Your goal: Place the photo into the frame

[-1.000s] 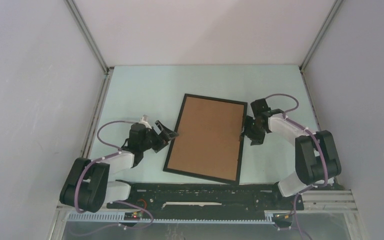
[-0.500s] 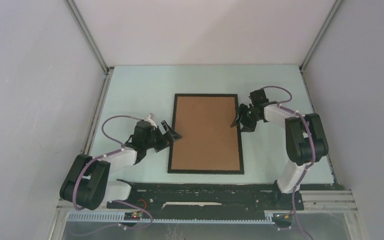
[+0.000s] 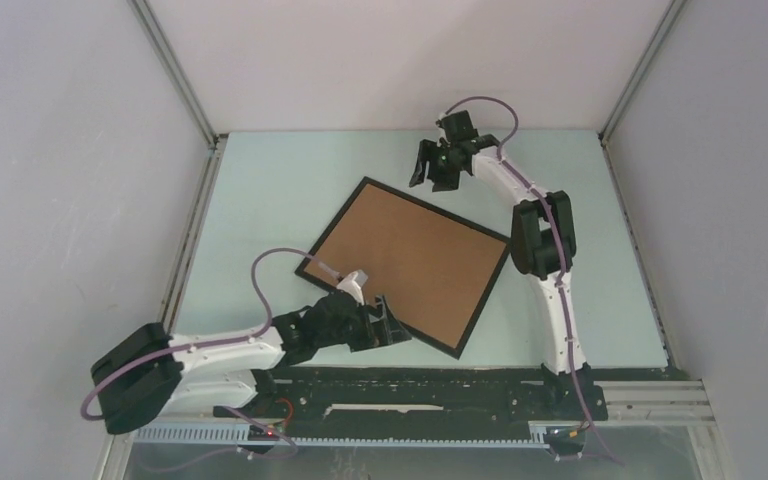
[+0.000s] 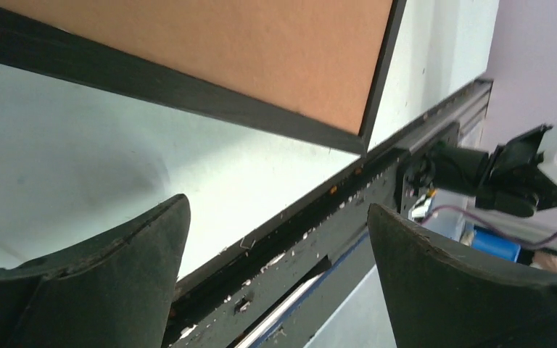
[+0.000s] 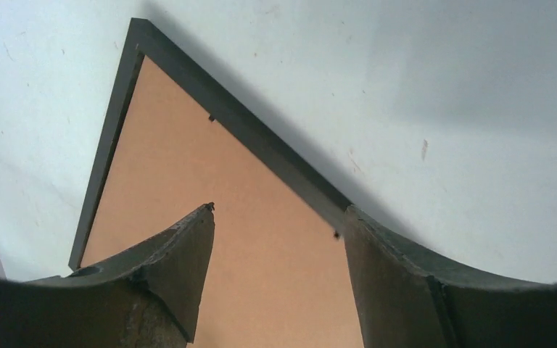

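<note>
A: Top view is evenly lit with diffuse light from overhead. No glare, only faint soft shadows on the worktop (image 3: 260, 200).
B: Wrist cams?
A: Left wrist: dim grey patch on the worktop. The left end effector (image 4: 275, 210) fingers (image 4: 116, 275) are dark and soft up close. Right wrist: soft shadow band along the frame (image 5: 257, 138) edge, broad shading top right.
B: Distortion?
A: Mild wide-angle. Enclosure posts (image 3: 175, 70) splay outward in the top view.

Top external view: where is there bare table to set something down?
Bare: the far-left corner, between the frame and left wall; the strip between right arm and right wall. Crowded: left fingers at the frame's near edge, right fingers by its far edge.
</note>
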Motion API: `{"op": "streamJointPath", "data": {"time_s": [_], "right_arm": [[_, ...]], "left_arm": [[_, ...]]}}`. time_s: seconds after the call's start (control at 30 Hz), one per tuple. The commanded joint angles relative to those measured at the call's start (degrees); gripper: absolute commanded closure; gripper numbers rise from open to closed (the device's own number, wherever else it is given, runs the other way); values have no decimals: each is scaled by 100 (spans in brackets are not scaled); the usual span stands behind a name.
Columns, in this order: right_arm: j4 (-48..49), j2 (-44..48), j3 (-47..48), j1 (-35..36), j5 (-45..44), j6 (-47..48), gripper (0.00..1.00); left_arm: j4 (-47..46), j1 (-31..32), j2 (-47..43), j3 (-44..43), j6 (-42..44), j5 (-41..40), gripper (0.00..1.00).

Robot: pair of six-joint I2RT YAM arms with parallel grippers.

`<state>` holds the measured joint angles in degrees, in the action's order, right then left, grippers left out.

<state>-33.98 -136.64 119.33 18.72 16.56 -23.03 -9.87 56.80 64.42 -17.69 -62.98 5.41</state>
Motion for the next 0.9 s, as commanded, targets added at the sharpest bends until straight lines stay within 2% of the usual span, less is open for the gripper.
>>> {"op": "streamJointPath", "data": {"time_s": [0.0, 0.07, 0.17, 0.27, 0.37, 0.43, 0.53, 0.67, 0.73, 0.8, 0.87], "right_arm": [[-1375, 954, 179, -475, -746, 257, 26], [-1221, 1738, -724, -684, -828, 96, 26], [-35, 3282, -3098, -915, -155, -319, 27], [1125, 4601, -5565, -1259, 694, -773, 30], [1594, 5461, -6874, -1614, 1102, -1014, 33], [1784, 5845, -7411, -1911, 1338, -1123, 35], [1942, 6058, -7939, -2184, 1379, -1225, 39], [2143, 5993, -8452, -2315, 1598, -1328, 50], [2207, 5982, -8628, -2381, 1562, -1332, 52], [2332, 5936, -8752, -2399, 1593, -1318, 56], [2411, 5790, -8801, -2404, 1696, -1291, 63]], "left_arm": [[894, -2, -837, -121, 295, -1073, 0], [1208, -13, -1149, -249, 611, -1307, 0], [1659, -397, -1457, -672, 1322, -1556, 0], [1751, -1612, -1344, -1188, 1774, -1064, 0], [1614, -2684, -958, -1792, 1943, -910, 0], [1307, -3112, -596, -2077, 2117, -1259, 0], [914, -3757, 260, -2512, 2236, -1186, 0], [755, -4725, 1785, -3393, 2341, 65, 0], [747, -4966, 2478, -3805, 2492, 637, 0], [838, -5055, 3039, -4133, 2645, 765, 1], [824, -5083, 3370, -4274, 2682, 798, 2]]}}
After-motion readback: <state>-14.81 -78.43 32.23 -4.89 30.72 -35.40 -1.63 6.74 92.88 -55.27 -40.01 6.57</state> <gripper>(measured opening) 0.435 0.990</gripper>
